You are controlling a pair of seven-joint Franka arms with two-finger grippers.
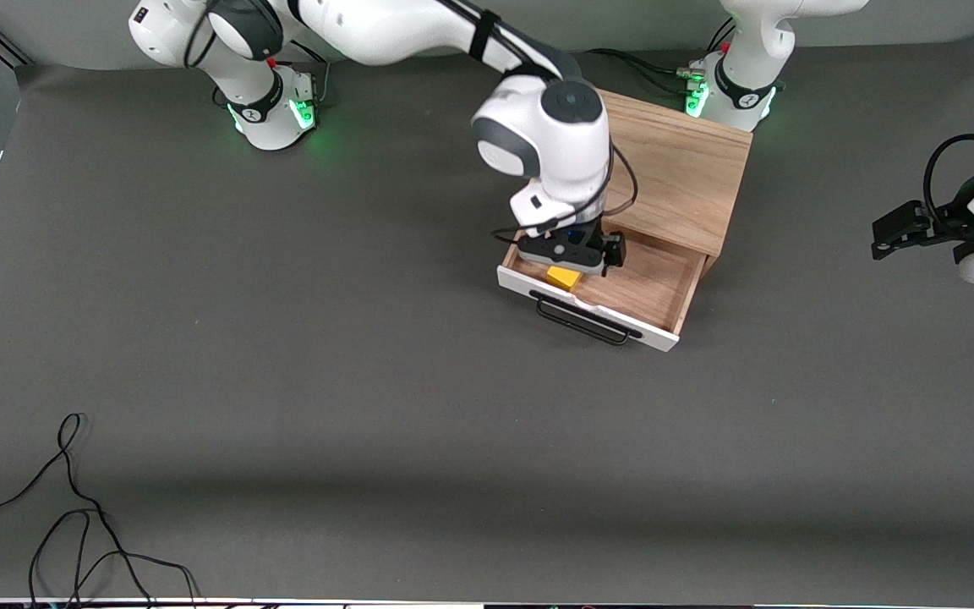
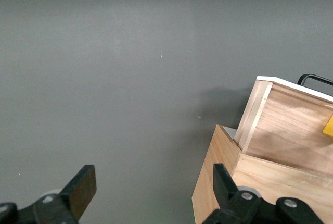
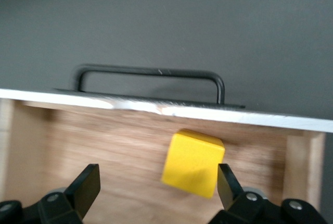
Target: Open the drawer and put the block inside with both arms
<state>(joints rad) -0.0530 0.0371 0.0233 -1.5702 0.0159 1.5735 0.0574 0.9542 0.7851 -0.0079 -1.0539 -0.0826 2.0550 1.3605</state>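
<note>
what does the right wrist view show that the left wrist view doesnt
Only the right wrist view shows the whole yellow block lying on the drawer floor between the open fingers of the right gripper, plus the full black handle.

Only the left wrist view shows the wooden box from outside and the open left gripper over bare table.

Both show the pulled-out drawer, its white front panel and grey table.

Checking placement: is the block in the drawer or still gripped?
In the drawer. The block lies on its wooden floor, between the right gripper's open fingers.
</note>
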